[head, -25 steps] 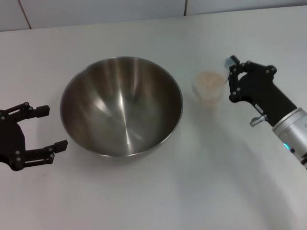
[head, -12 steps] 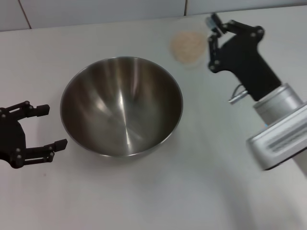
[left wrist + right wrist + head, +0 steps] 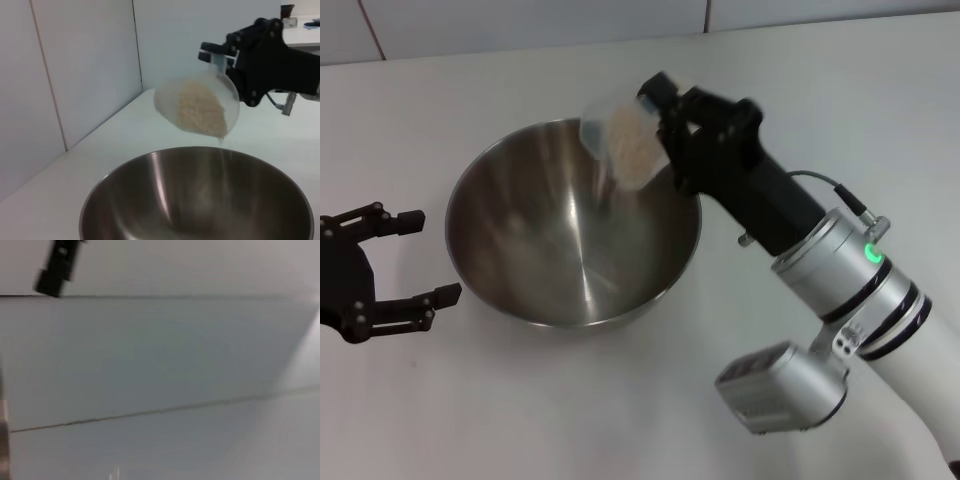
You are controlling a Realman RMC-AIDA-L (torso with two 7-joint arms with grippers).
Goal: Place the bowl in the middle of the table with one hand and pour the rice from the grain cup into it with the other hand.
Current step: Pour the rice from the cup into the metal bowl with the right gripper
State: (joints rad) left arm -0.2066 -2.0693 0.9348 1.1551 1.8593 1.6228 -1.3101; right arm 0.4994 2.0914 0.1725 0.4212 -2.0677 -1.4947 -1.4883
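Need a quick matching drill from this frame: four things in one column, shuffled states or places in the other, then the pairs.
Things
1. bowl
2. cup
3. left tool
4. right tool

States
A. open, beside the bowl, holding nothing
B. tipped over the bowl, rice at its lip
C. upright on the table, no heap of rice inside
D. shut on the cup, above the bowl's far rim

Pairs: 1-C, 2-B, 3-A, 4-D
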